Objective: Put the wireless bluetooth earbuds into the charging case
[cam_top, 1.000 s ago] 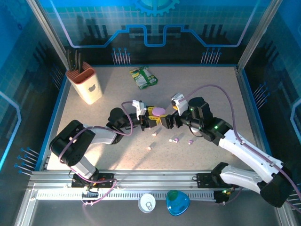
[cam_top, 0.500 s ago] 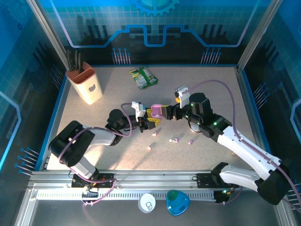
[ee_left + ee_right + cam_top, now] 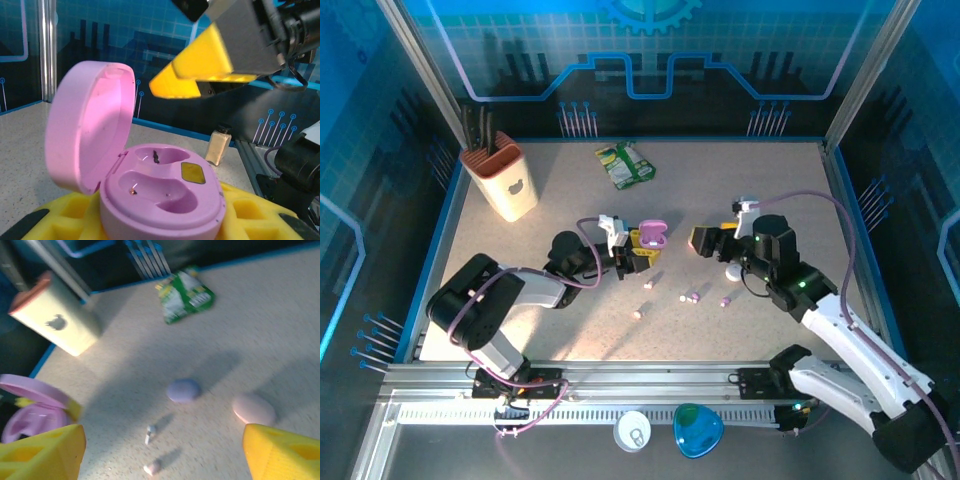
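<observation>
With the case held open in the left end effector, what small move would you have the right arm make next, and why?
Probably lower the right end effector toward the purple earbud nearest it. The pink case, gripped by the left end effector, has its lid up and both wells empty, while the right one is open and holds nothing.

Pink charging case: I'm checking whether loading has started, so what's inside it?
The pink case has its lid up: two moulded wells, both empty, plus a small yellowish pad. Its underside is hidden between the yellow fingers.
</observation>
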Available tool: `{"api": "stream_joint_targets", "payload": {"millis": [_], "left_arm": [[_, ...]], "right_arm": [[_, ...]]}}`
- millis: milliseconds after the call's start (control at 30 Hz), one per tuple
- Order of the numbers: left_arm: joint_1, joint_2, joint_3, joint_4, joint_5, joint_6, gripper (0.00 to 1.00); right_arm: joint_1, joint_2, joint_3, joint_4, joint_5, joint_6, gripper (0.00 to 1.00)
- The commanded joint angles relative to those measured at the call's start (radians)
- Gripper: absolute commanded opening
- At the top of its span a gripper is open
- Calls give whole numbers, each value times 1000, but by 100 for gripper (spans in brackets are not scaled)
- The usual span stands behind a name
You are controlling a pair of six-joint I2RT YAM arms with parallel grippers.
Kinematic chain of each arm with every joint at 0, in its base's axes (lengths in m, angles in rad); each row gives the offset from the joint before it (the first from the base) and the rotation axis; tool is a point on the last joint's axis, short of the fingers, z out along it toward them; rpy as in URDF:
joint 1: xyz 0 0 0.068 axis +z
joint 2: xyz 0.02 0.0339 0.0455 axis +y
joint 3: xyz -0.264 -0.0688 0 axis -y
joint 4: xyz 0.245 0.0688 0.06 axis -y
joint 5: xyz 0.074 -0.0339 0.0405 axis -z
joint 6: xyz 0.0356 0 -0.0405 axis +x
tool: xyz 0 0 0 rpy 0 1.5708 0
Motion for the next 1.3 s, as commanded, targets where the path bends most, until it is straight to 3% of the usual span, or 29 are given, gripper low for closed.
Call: {"api": "stream_joint_targets", "payload": {"millis": [0,200,467,700,967,1267], "left_arm": [[6,4,5,35,-27,23,35],[7,-56,-34,36,-58,73,36],[7,-95,-54,35,-69,101,35],[6,-120,-69,35,-87,87,34],[6,-142,-84,34,-95,79,35],[6,-121,-77,34,-82,78,36]], "right_arm": [[-29,-1,-45,-149,-21,106,82],[-78,105,-93,-205,-149,73,81],[-80,393,-72,-81,-288,11,74],[-77,559,-58,-6,-377,-37,75],[-61,591,-103,50,-411,-11,75],[-51,552,-148,43,-391,16,67]]}}
